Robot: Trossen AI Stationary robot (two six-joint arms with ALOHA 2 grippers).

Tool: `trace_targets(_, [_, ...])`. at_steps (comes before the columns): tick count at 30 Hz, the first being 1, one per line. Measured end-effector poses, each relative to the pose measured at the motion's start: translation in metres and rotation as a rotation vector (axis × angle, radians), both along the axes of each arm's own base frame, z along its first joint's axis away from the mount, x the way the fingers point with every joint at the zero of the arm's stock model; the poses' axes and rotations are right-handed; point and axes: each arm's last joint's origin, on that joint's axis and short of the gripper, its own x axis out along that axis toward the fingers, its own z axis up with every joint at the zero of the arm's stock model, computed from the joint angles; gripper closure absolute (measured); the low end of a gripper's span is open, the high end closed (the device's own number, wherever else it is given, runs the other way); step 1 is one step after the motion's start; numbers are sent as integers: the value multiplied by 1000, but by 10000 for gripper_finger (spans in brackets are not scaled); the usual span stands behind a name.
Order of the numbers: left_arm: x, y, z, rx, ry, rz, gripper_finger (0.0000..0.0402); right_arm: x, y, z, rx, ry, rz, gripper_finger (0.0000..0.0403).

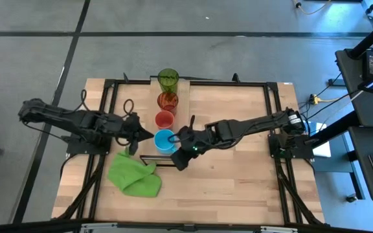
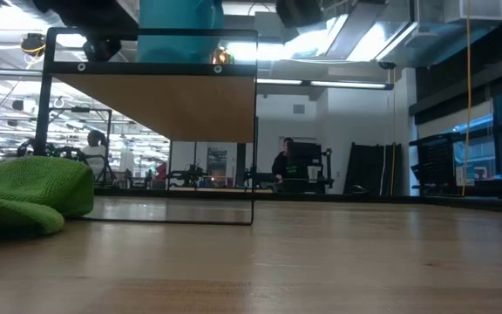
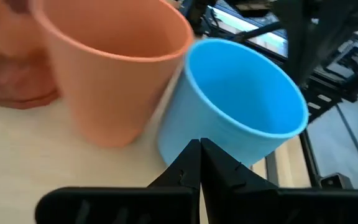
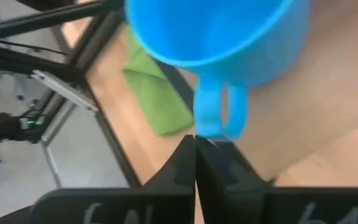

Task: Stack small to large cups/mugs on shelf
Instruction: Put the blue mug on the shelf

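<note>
The right gripper (image 4: 195,149) has its two dark fingers pressed together, with nothing between them, and their tips sit right at the bottom of the handle of the light-blue mug (image 4: 216,31). From above, this right gripper (image 1: 185,144) is just at 3 o'clock from the light-blue mug (image 1: 164,140), with its arm reaching in from the 3 o'clock side of the table (image 1: 238,175). The left gripper (image 3: 200,163) is also closed tight and holds nothing; its tips point at the side of the light-blue mug (image 3: 241,106). From above, the left gripper (image 1: 138,134) sits at 9 o'clock from the mug, very near it. So the mug stands upright between the two grippers, at the near end of the shelf (image 1: 181,97). The four cups make a line on the shelf. At 12 o'clock from the mug is the small red cup (image 1: 164,119), just beside it. In the left wrist view the small red cup (image 3: 117,62) touches the mug. Next at 12 o'clock is the red-orange tumbler (image 1: 168,101), and last is the tall green tumbler (image 1: 168,79) at the far end. A green cloth (image 1: 135,175) lies crumpled on the table at 7 o'clock from the mug. In the low view the green cloth (image 2: 24,192) lies beside the raised shelf (image 2: 172,105).
</note>
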Motion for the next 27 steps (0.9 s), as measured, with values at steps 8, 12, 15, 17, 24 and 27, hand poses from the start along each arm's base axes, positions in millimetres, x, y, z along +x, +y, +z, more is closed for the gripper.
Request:
trace_targets(8, [13,-4,-6,-26,17,-59,401,-5,-3,-5,-59,66,-36,401])
trace_targets(12, [14,-5,-6,-43,17,-87,401,-7,-6,-6,-84,89,-30,401])
trace_targets(15, [14,-6,-6,-54,19,-109,401,-10,-6,-1,-85,85,-13,399])
trace_targets(17, [13,-6,-6,-58,19,-117,401,-18,-8,4,-93,104,3,399])
trace_targets(24, [13,-6,-5,-57,21,-122,401,-57,-19,41,-183,104,-97,400])
trace_targets(27, [12,-6,-7,-28,39,-123,401,-57,-29,40,-191,122,-121,400])
